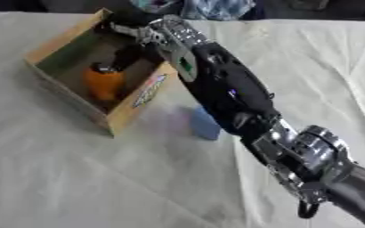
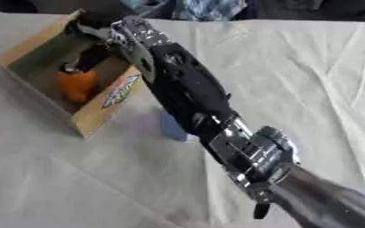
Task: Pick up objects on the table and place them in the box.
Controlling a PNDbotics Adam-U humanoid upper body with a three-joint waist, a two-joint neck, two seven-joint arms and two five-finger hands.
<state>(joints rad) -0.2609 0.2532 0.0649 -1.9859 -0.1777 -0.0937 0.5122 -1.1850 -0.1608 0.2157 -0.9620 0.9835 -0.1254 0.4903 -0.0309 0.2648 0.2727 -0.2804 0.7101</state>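
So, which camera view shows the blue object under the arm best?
The left eye view: the blue object shows a wider face beside the right arm. In the right eye view the arm covers more of it, leaving a narrow strip near the box.

Box point(image 1: 131, 111): tan cardboard, dark greenish inside, red-blue-white label on near wall. Orange object point(image 1: 104, 83) inside box, dark gripper fingers over its top. Blue object point(image 1: 204, 124) just beside box's near corner, partly behind arm. Arm point(image 1: 232, 93): black, silver joints, green patch near wrist. Counter point(image 1: 76, 178): off-white creased cloth.
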